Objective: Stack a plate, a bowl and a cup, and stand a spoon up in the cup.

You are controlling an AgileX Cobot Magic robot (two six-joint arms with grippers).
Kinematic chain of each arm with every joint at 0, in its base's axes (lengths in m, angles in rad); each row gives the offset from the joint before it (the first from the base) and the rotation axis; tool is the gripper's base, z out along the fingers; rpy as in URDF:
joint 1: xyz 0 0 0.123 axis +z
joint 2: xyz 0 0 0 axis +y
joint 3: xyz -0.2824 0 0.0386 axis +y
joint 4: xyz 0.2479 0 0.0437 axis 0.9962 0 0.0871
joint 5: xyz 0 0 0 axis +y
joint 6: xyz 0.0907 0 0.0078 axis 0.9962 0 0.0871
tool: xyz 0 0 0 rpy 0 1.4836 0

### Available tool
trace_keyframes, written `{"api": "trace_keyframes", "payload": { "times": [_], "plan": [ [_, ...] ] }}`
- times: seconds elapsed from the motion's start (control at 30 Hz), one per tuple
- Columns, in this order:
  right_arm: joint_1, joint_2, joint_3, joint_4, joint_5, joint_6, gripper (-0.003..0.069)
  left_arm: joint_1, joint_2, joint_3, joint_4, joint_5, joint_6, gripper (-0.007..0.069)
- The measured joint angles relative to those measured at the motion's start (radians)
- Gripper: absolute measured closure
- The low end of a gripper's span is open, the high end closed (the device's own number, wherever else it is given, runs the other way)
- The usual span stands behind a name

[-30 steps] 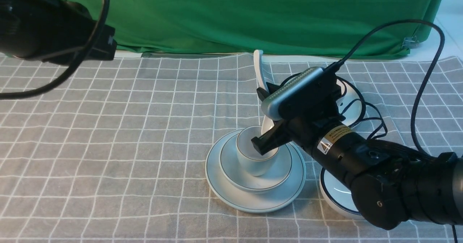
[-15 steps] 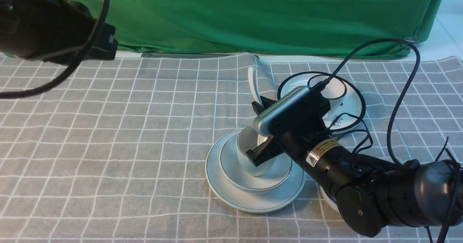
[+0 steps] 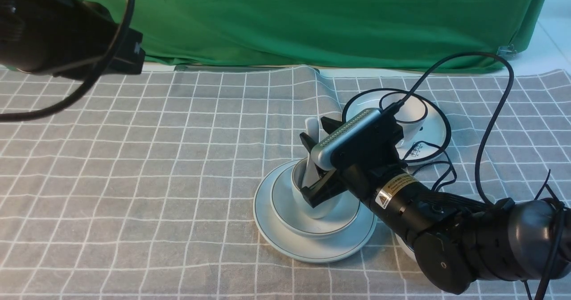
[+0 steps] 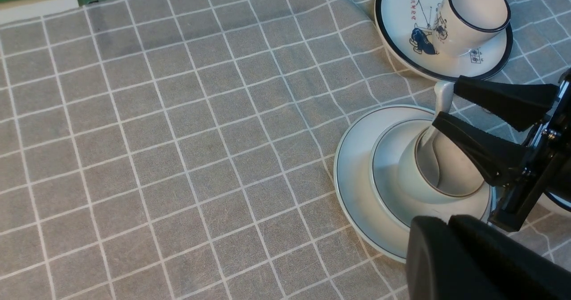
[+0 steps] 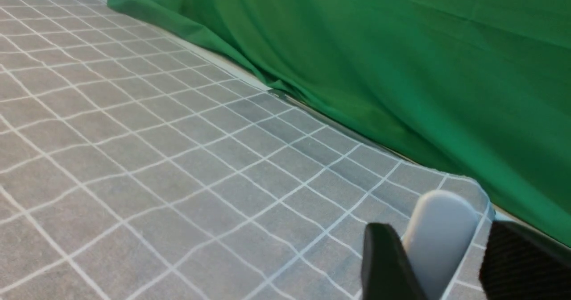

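Observation:
The pale blue-grey plate point(image 3: 267, 210) lies on the checked cloth with the bowl point(image 3: 283, 208) on it and the cup point(image 3: 299, 195) in the bowl. The spoon point(image 3: 311, 130) stands in the cup, scoop down, handle up and leaning on the far rim. My right gripper point(image 3: 316, 132) is open, one finger on each side of the handle point(image 5: 441, 228), with a gap showing on one side. In the left wrist view the handle point(image 4: 444, 97) sits between those fingers. My left gripper point(image 4: 448, 222) is shut and empty, up over the table's left side.
A white plate with a black rim point(image 3: 435, 126) holds a white black-rimmed cup point(image 4: 473, 16) at the back right. Another dark-rimmed white dish point(image 3: 400, 242) shows under my right arm. A green cloth point(image 3: 312, 18) hangs along the far edge.
My right gripper came down and toward me with the spoon, set its scoop into the cup, and its jaws have spread apart off the handle. The left arm stayed put.

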Motion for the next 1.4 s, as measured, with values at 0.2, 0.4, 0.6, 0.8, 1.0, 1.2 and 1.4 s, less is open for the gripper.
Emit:
{"api": "trace_keyframes", "payload": {
  "times": [0.2, 0.4, 0.6, 0.8, 1.0, 1.2, 1.4],
  "plan": [
    [0.030, -0.139, 0.001, 0.001, 0.206, -0.043, 0.0310, 0.000, 0.000, 0.000, 0.000, 0.012, -0.004, 0.0609],
    [0.032, -0.369, 0.001, 0.023, 0.472, -0.060, 0.0310, 0.000, 0.000, 0.000, -0.001, 0.015, -0.007, 0.0609],
    [0.032, -0.575, 0.000, 0.068, 0.669, -0.061, 0.0343, 0.000, -0.013, 0.000, -0.001, 0.015, 0.009, 0.0609],
    [0.006, -0.720, -0.039, 0.083, 0.912, -0.049, 0.0558, 0.000, -0.096, 0.011, -0.001, 0.018, 0.016, 0.0609],
    [-0.084, -0.914, -0.101, 0.084, 1.179, 0.057, 0.0640, 0.000, -0.306, 0.110, -0.001, 0.014, 0.016, 0.0609],
    [-0.155, -1.091, -0.101, 0.084, 1.266, 0.072, 0.0640, 0.000, -0.569, 0.310, -0.006, -0.036, 0.015, 0.0609],
    [-0.190, -1.263, -0.075, 0.078, 1.317, 0.078, 0.0640, 0.000, -0.772, 0.529, -0.007, -0.134, 0.012, 0.0609]
  ]
}}
